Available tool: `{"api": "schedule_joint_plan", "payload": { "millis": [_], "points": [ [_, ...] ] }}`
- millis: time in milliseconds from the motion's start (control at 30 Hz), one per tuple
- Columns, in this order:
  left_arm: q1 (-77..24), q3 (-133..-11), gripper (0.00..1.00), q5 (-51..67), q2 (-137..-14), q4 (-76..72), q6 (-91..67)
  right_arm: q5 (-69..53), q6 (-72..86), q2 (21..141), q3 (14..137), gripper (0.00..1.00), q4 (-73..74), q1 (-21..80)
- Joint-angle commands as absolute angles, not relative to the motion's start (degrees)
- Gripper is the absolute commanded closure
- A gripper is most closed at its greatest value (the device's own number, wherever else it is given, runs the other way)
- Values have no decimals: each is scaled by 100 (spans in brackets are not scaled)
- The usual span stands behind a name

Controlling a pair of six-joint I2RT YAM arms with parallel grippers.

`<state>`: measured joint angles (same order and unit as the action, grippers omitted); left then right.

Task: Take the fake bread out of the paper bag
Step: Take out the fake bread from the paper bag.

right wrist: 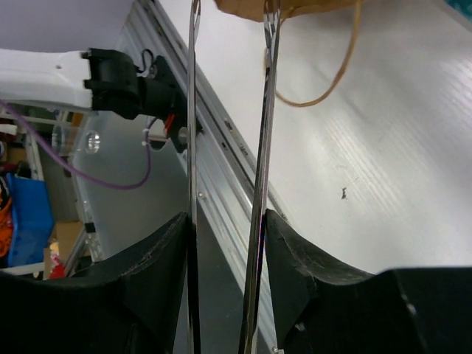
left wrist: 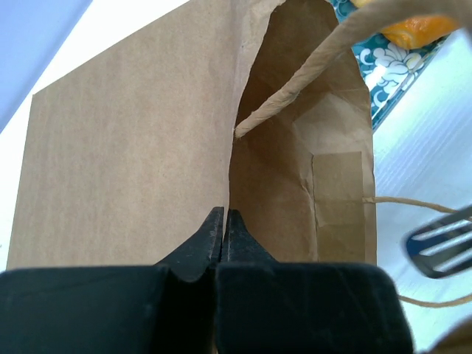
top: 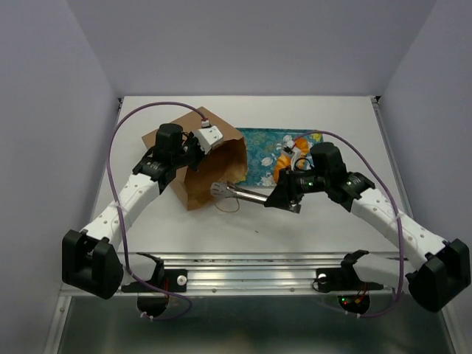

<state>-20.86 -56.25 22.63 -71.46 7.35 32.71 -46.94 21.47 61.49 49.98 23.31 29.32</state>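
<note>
Retrieval looks partway done. The left gripper is clenched on the upper lip of the paper bag, which lies on its side on the tabletop with its mouth propped open. The right gripper grasps metal tongs, whose tips sit just outside the bag's mouth. Orange fake bread sits beyond that mouth on a patterned tray, beside the right gripper. I cannot tell whether more lies inside the bag. Next, the tongs probably need to reach in.
</note>
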Motion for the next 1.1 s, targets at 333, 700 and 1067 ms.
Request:
{"api": "schedule_joint_plan", "payload": {
  "millis": [333,700,1067],
  "points": [
    [-2074,-5625,100,2426,-6811,352,2909,-2243,2916,8313,6337,51,651,3691],
    [-2074,-5678,100,2426,-6908,229,2707,-1934,3700,9632,7022,51,-536,3929],
    [-2092,-5643,100,2426,-6926,123,2584,-1688,4113,10485,7725,50,-598,4298]
  ]
}}
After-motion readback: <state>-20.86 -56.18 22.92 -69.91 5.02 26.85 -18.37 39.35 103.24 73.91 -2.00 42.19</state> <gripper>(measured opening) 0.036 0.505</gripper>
